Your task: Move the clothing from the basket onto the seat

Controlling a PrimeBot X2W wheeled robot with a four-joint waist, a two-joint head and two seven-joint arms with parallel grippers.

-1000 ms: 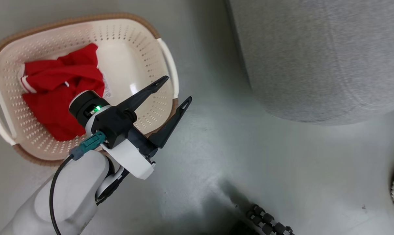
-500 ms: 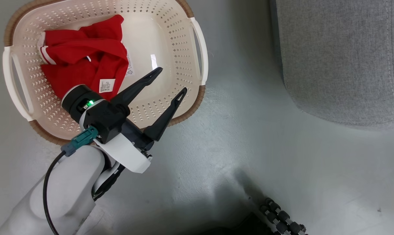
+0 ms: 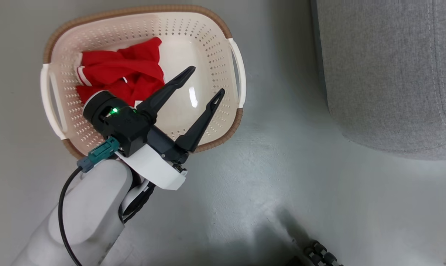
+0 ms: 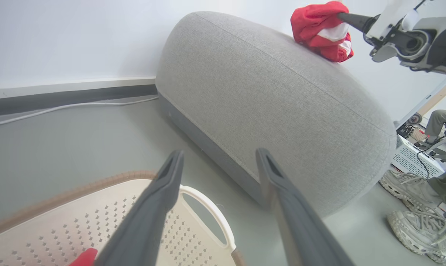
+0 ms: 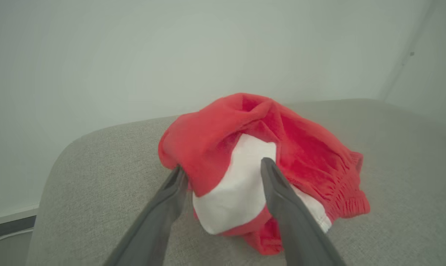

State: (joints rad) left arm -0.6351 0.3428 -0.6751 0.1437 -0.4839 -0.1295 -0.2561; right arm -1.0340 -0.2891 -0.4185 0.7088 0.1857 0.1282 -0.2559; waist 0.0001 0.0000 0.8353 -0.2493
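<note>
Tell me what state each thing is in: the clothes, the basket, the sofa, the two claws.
Red fabric garment with white trim: crumpled in the cream perforated plastic basket.
Second red garment with white patch: bunched on the grey fabric sofa.
Basket: upright, not yet empty.
Sofa: holding that one garment.
Left gripper: open, empty, above the basket.
Right gripper: open, fingers either side of the sofa's garment.

- A grey floor (image 3: 282, 177) carries a cream basket (image 3: 141, 13) and, near it, a large grey sofa (image 3: 385, 66).
- A red garment (image 3: 119, 70) lies crumpled inside the basket.
- A second red garment (image 5: 300, 147), with white patches, rests on the sofa's top.
- A white cable (image 4: 79, 107) runs along the floor by the wall.
</note>
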